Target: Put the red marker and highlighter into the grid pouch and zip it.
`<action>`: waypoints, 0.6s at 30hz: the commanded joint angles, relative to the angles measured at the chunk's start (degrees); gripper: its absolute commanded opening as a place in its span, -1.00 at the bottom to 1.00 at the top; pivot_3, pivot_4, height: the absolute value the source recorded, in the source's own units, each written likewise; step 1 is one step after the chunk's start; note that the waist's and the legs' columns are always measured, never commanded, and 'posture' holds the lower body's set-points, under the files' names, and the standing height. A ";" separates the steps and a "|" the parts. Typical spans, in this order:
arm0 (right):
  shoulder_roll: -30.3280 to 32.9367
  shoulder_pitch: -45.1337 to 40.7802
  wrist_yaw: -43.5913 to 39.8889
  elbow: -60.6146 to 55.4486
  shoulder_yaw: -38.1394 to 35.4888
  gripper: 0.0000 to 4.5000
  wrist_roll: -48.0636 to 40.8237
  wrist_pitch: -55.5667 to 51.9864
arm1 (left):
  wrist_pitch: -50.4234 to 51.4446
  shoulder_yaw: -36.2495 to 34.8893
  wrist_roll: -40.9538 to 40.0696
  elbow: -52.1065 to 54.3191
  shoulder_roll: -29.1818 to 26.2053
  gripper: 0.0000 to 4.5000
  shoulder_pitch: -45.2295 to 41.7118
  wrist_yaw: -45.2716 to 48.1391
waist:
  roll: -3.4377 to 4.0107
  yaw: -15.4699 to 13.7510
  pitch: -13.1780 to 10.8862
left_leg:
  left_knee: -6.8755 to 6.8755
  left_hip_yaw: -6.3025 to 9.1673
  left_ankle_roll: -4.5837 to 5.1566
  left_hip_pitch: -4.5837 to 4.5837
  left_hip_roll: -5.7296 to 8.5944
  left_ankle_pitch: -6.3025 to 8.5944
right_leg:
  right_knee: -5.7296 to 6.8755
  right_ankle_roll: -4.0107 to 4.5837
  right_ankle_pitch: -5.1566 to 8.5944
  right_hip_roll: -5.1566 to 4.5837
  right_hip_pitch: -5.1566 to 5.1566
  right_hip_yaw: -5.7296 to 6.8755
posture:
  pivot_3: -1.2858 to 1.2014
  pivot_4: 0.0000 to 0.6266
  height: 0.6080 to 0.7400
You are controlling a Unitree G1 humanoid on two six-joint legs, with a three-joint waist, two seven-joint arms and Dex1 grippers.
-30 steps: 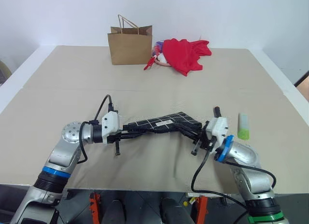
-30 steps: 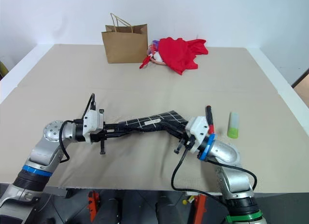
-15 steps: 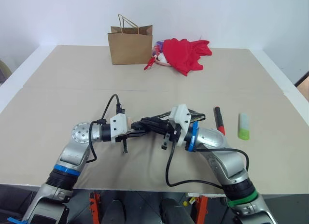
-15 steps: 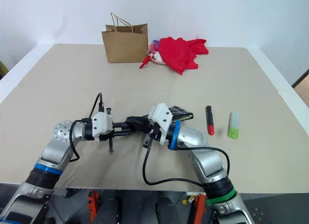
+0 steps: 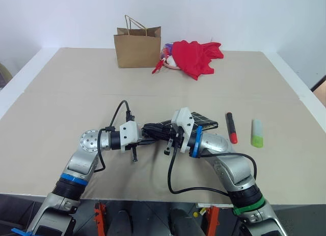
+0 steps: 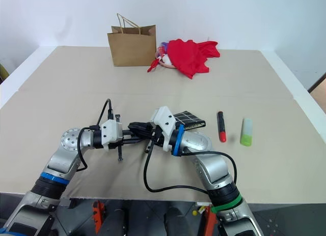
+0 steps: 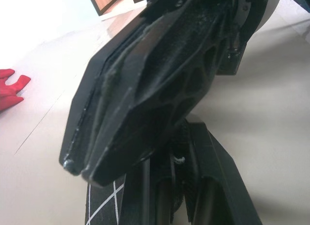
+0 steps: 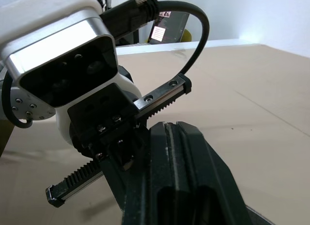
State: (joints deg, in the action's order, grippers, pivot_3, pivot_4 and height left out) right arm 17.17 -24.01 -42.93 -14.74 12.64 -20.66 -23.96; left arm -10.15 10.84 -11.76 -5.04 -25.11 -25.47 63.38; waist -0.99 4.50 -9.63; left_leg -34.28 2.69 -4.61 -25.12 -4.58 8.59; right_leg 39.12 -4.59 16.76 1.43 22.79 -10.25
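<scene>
The grid pouch [image 5: 201, 119] is black with white lines. Its right end rests on the table and its left end is bunched between the two grippers. My left gripper [image 5: 151, 130] points right and is shut on that left end; a strip of the grid pouch [image 7: 103, 206] shows by its fingers. My right gripper [image 5: 160, 131] points left and sits right against the left one, over the pouch's middle. The red marker [image 5: 231, 127] lies on the table just right of the pouch. Further right lies the highlighter [image 5: 257, 133].
A brown paper bag [image 5: 137, 47] stands at the back of the table with a red cloth [image 5: 196, 57] beside it. The table's right edge [image 5: 305, 101] runs well away from the highlighter. Cables loop off both wrists.
My right gripper has slid left from the pouch's right end to right beside the left gripper. The pouch no longer hangs stretched between them; its right end lies on the table.
</scene>
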 commanded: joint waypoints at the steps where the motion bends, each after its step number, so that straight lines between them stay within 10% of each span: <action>1: 1.31 0.86 -0.10 -4.36 -3.42 -0.23 -3.00 -1.25 | -0.75 -0.76 -1.09 2.10 0.01 -1.00 -0.98 -0.32 | 0.00 0.00 0.00 | 0.00 0.00 0.00 0.00 0.00 0.00 | 0.00 0.00 0.00 0.00 0.00 0.00 | 0.03 -0.52 1.00; 8: 7.90 12.50 2.90 -13.13 -23.53 0.98 -15.68 -4.42 | -0.67 -1.71 -1.36 2.08 -1.05 -1.00 -0.39 -0.53 | -0.02 -0.31 -0.01 | 0.02 0.05 0.00 -0.05 0.04 0.02 | -0.02 -0.01 0.09 -0.04 -0.02 0.05 | 0.03 -0.52 1.00; 12: 7.23 15.92 13.31 -7.45 -36.01 0.98 -13.43 -2.07 | -0.88 -1.89 -1.57 2.12 -1.57 -1.00 -0.24 -0.06 | -0.02 -0.07 -0.01 | 0.01 0.10 0.01 0.01 0.03 0.02 | 0.01 0.02 0.05 -0.01 -0.03 0.07 | 0.03 -0.52 1.00; 18: 9.18 17.81 19.14 0.38 -33.98 0.98 -0.69 4.54 | -0.88 -2.09 -2.18 1.83 -2.31 -1.00 -1.08 0.84 | 0.03 0.35 0.00 | 0.00 0.07 0.01 0.06 0.05 0.01 | 0.01 0.02 0.01 -0.04 -0.04 0.07 | 0.03 -0.52 1.00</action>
State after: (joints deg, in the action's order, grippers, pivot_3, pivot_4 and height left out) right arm 25.65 -6.02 -25.48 -15.03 -21.94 -24.36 -22.23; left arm -10.20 10.23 -12.47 -4.51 -26.67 -25.49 64.09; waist -0.97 4.85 -9.62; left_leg -34.28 2.76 -4.60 -25.06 -4.52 8.60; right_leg 39.13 -4.58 16.77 1.39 22.75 -10.18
